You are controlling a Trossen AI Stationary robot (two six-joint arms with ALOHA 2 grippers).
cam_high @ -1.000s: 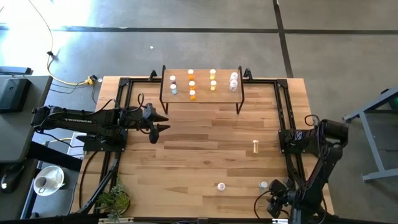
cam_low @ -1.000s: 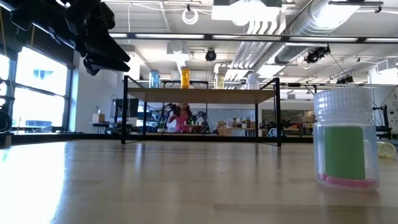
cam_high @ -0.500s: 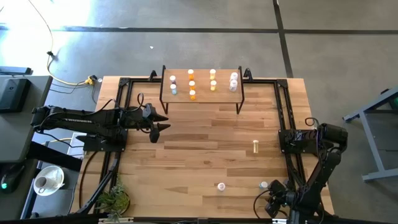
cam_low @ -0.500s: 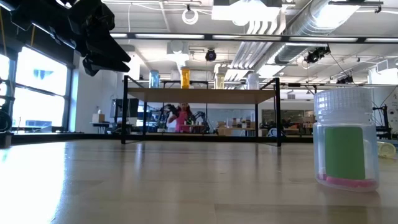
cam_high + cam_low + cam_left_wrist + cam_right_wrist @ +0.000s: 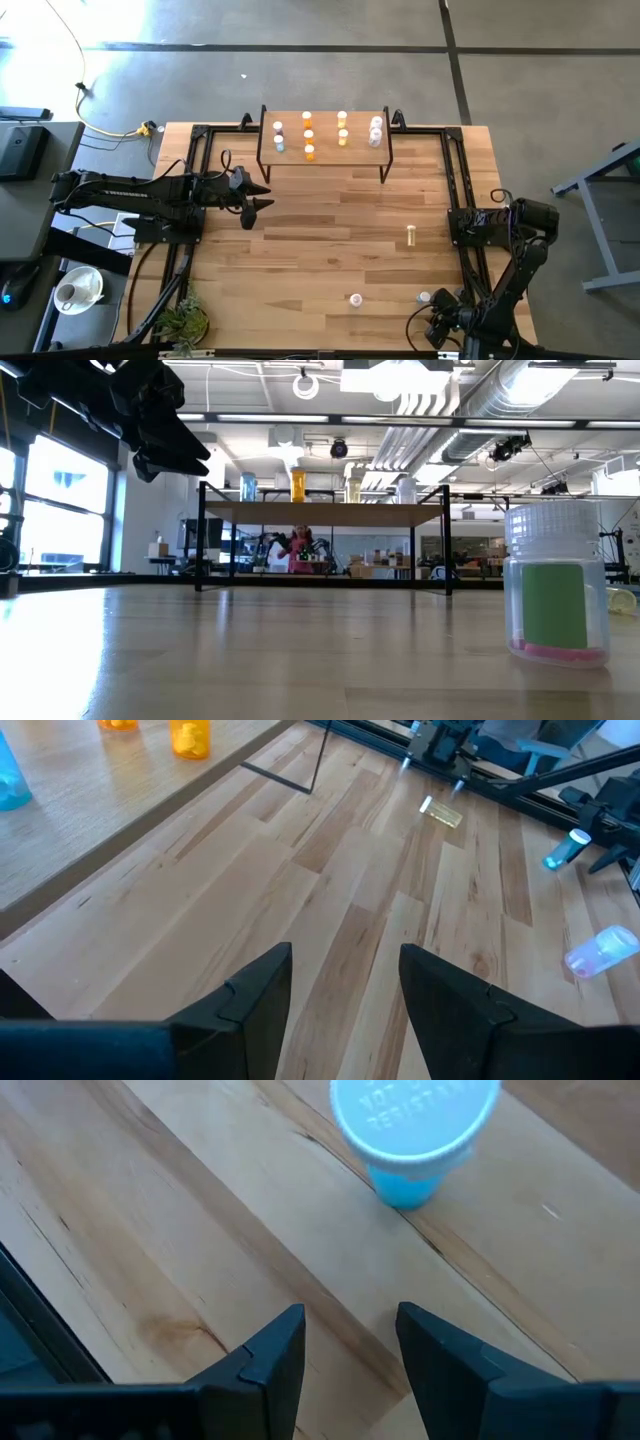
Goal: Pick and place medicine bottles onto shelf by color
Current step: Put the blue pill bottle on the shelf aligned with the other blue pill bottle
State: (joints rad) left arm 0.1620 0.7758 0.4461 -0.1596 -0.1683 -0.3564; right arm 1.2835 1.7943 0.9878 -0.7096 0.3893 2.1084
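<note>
The shelf (image 5: 325, 140) stands at the table's far middle, with several upright orange, yellow, pale blue and whitish bottles on its top. Three bottles are on the table. A yellow one (image 5: 411, 235) lies on its side at the right. A pinkish one (image 5: 355, 299) and a pale blue one (image 5: 424, 297) stand on their bases near the front edge. My right gripper (image 5: 350, 1350) hangs open just above the table, on the near side of the blue bottle (image 5: 415, 1125), apart from it. My left gripper (image 5: 345, 990) is open and empty, raised over the table's left part.
Black metal rails (image 5: 455, 180) run along the table's left and right sides. A small plant (image 5: 185, 322) sits at the near left corner. Bare wood lies between the shelf and the loose bottles. In the low view the pinkish bottle (image 5: 555, 585) stands close at the right.
</note>
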